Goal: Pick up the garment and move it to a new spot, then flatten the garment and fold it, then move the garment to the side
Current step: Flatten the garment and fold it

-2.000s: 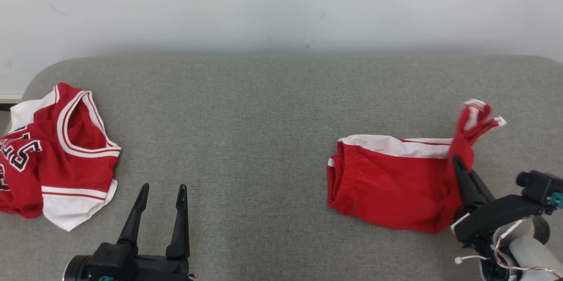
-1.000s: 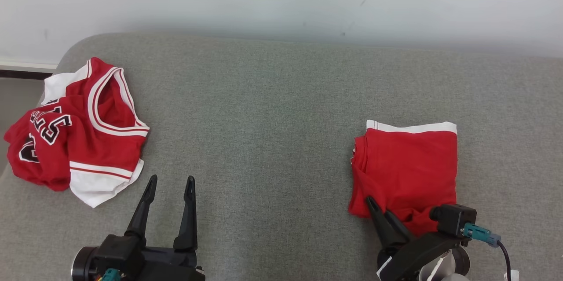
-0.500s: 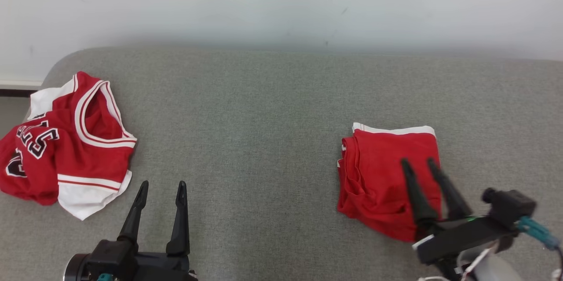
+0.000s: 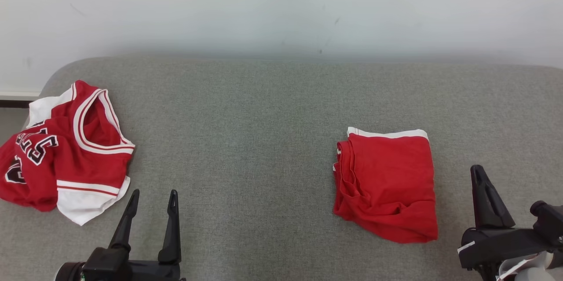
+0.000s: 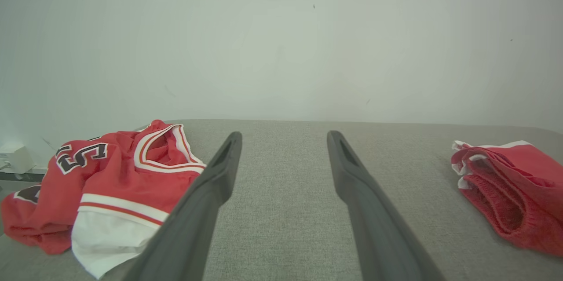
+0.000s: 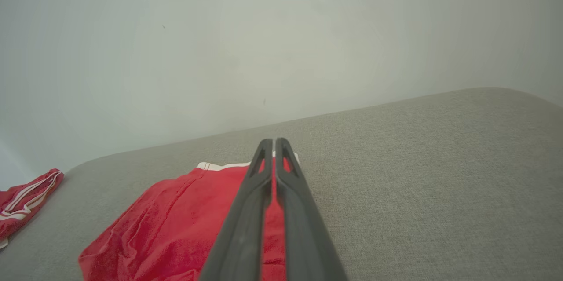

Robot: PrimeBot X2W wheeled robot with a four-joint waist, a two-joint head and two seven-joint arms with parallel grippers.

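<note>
Garment (image 4: pixel 387 184) lies folded, released; right fingers (image 4: pixel 486 199) withdrawn, seemingly together; left fingers (image 4: pixel 170 228) apart.

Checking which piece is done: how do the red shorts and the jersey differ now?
The shorts lie folded in a compact block; the jersey is a crumpled heap. The shorts are plain red with a white far edge; the jersey shows black-and-white lettering and striped trim. The shorts sit on the robot's right, the jersey at the far left. Both are red and white, on the grey cushion.
</note>
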